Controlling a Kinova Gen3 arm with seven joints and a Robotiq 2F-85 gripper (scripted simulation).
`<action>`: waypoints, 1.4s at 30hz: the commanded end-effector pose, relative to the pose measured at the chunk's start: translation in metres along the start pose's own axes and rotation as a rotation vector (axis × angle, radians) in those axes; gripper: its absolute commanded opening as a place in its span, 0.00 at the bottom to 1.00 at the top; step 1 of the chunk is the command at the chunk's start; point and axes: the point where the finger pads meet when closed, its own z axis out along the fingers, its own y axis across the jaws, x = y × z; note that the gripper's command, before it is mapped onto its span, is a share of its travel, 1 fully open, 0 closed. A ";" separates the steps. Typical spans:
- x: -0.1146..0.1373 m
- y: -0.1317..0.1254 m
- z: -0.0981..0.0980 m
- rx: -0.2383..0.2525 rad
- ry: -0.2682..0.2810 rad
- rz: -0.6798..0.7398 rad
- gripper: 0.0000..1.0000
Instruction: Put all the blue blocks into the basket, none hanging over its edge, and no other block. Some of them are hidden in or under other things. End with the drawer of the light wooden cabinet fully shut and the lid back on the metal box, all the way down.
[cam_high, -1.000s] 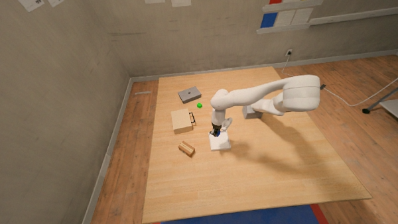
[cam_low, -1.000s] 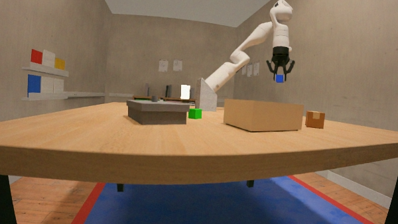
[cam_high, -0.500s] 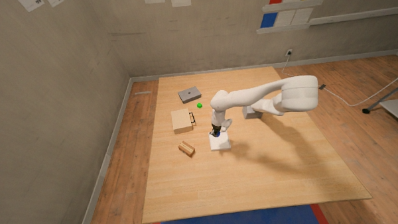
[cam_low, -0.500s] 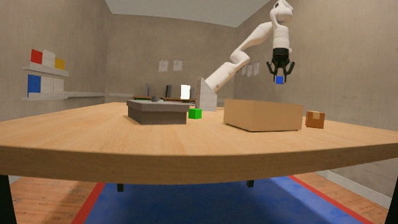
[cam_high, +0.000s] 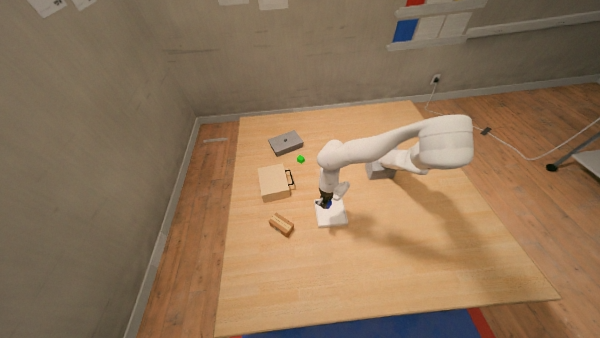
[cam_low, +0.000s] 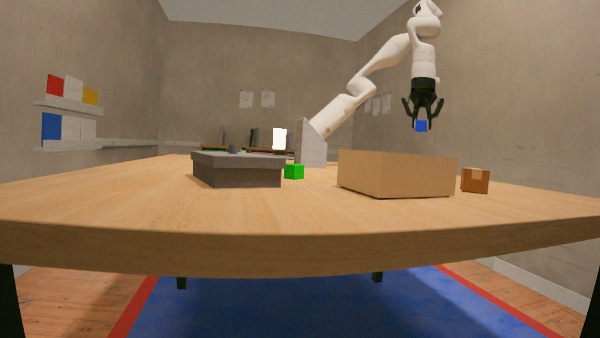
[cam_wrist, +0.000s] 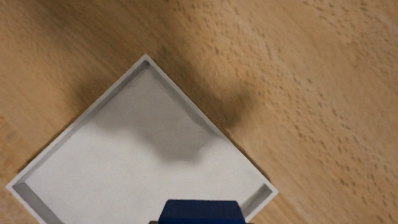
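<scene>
My gripper (cam_high: 325, 204) (cam_low: 421, 124) is shut on a blue block (cam_low: 421, 127) (cam_wrist: 201, 212) and holds it high above the table, over the white basket (cam_high: 332, 218) (cam_wrist: 120, 165). The near part of the basket is cut off in the wrist view; no block shows in the visible part. The light wooden cabinet (cam_high: 273, 180) (cam_low: 400, 175) has a black handle (cam_high: 290, 178); its drawer looks shut. The grey metal box (cam_high: 288, 151) (cam_low: 240, 176) has its lid (cam_high: 293, 137) (cam_low: 240, 158) on top. The insides of cabinet and box are hidden.
A green block (cam_high: 300, 159) (cam_low: 294, 171) lies between the metal box and the cabinet. A small brown cardboard box (cam_high: 281, 225) (cam_low: 475, 181) lies left of the basket in the top view. The robot's base (cam_high: 380, 170) stands to the right of the cabinet there.
</scene>
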 end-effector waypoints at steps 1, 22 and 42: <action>0.000 0.000 0.004 -0.001 -0.001 0.000 0.10; 0.000 0.000 0.040 -0.001 -0.001 0.000 0.10; 0.000 0.001 0.084 -0.001 -0.001 0.000 0.10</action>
